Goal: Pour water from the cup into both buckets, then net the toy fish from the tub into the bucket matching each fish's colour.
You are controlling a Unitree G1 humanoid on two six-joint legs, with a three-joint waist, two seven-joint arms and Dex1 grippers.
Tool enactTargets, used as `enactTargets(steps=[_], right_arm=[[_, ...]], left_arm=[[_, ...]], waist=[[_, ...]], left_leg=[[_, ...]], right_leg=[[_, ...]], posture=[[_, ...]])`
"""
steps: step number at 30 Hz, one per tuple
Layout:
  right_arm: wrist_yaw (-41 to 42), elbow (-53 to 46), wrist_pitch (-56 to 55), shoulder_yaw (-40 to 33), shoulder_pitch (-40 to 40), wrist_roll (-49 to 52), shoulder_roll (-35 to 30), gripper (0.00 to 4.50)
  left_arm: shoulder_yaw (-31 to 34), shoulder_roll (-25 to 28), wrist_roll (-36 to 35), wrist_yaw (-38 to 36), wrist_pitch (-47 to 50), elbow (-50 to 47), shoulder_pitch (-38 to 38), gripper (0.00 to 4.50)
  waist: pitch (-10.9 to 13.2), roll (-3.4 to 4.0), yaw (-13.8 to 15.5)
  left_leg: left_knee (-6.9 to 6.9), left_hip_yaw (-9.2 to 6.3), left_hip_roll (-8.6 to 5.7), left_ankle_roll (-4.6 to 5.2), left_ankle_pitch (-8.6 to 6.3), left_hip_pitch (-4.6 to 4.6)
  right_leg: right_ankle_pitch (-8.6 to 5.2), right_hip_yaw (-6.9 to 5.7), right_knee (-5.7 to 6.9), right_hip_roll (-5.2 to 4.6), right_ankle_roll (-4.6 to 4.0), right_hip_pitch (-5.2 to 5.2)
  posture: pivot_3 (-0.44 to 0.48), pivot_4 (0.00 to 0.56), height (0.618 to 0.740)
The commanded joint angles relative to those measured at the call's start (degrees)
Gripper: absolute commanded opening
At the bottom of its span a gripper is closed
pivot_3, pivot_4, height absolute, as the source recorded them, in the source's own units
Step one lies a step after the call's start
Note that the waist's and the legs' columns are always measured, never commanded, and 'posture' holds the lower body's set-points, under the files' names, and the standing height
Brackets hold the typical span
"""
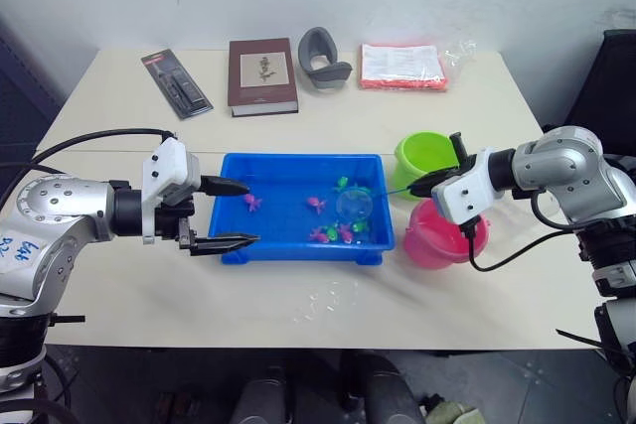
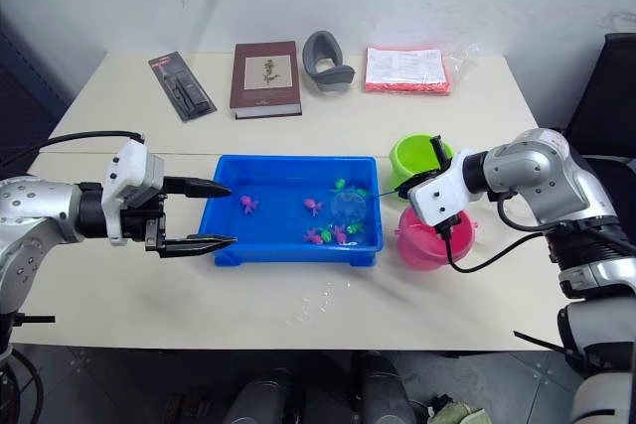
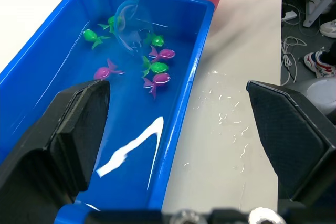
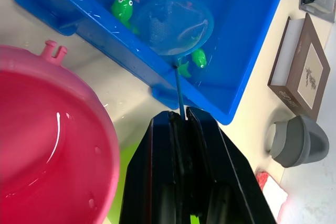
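Note:
The bright-blue tub [image 1: 298, 158] holds water and several toy fish, among them a pink one [image 1: 253, 203] and a green one [image 1: 341, 184]. My right gripper [image 4: 181, 121] is shut on the net's thin handle. The net's blue-rimmed hoop [image 1: 355, 206] dips into the right end of the tub, among the fish. The lime-green bucket [image 1: 425, 158] and the pink bucket [image 1: 442, 237] stand just right of the tub, and water shows in the pink one [image 4: 47, 129]. My left gripper [image 1: 252, 212] is open, with its fingers straddling the tub's left end. The cup is out of view.
Along the far side of the table lie a black packaged item [image 1: 176, 82], a brown book [image 1: 262, 74], a grey curved object [image 1: 323, 57] and an orange-red packet [image 1: 401, 66]. Water drops [image 1: 323, 297] are spilled in front of the tub.

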Motion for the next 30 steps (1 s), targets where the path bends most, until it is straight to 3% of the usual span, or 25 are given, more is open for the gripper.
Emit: enactTargets(steps=[1, 9, 17, 30], right_arm=[[1.8, -4.0, 4.0, -1.7, 0.2, 4.5, -0.3, 0.00], [2.6, -9.1, 9.4, -1.7, 1.7, 6.0, -0.3, 0.00], [-2.1, -3.0, 5.9, 0.2, -0.5, -1.3, 2.5, 0.00], [4.3, -7.3, 11.3, 0.0, 2.7, 4.4, 3.2, 0.00]], left_arm=[[0.8, 0.2, -0.1, -0.1, -0.8, -0.5, -0.3, 4.47], [0.0, 1.3, 0.6, -2.0, -1.3, -0.1, 0.3, 4.47], [-0.2, 2.8, 1.8, -3.8, -2.2, 1.0, 0.6, 4.47], [0.5, 2.7, 1.7, -3.2, -2.4, 0.3, 1.6, 4.47]], waist=[[0.0, 0.00, 0.0], [0.0, 0.00, 0.1], [0.0, 0.00, 0.0], [0.0, 0.00, 0.0]], left_leg=[[0.01, 0.00, 0.00, 0.00, 0.00, 0.00], [0.07, -0.01, 0.00, 0.00, 0.00, 0.00], [0.11, 0.02, 0.00, 0.01, -0.01, 0.01], [0.14, 0.01, 0.00, 0.03, -0.02, 0.01]], right_leg=[[0.00, 0.00, 0.00, 0.00, 0.00, 0.00], [0.00, 0.00, -0.02, 0.00, 0.00, 0.00], [0.00, 0.03, -0.02, -0.01, 0.00, 0.00], [0.00, 0.04, 0.10, -0.01, 0.00, 0.00]], posture=[[0.000, 0.150, 0.740], [0.000, 0.150, 0.740], [0.000, 0.150, 0.740], [0.000, 0.150, 0.740]])
